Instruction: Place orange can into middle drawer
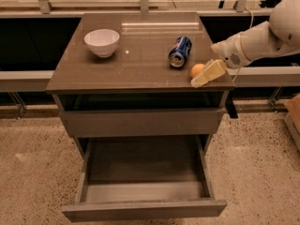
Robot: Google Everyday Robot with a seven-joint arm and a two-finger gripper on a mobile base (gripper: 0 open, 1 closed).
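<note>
Status: orange can not yet picked up

Hand sits at the right front corner of the desk, right against the orange can on the can's right side. Whether the hand is released or clenched cannot be told from this view, and no grasp on the can is evident. The can rests on the desk top, near the front edge and just beside the blue can, which lies on its side.

Done: the middle drawer is pulled out wide, its floor bare and ready to receive. The approach to the can appears nearly complete.

Left: secure the can, lift it off the desk, carry it forward and down past the front edge, and release it in the drawer. This is an early stage of the task.

Surface: the desk top is dark, smooth and glossy, and it reflects overhead light. A bowl stands at the left rear. The upper drawer front below the top shows a dark gap above it.

Room: speckled stone floor; dark panels and a pale ledge run behind the desk.
</note>
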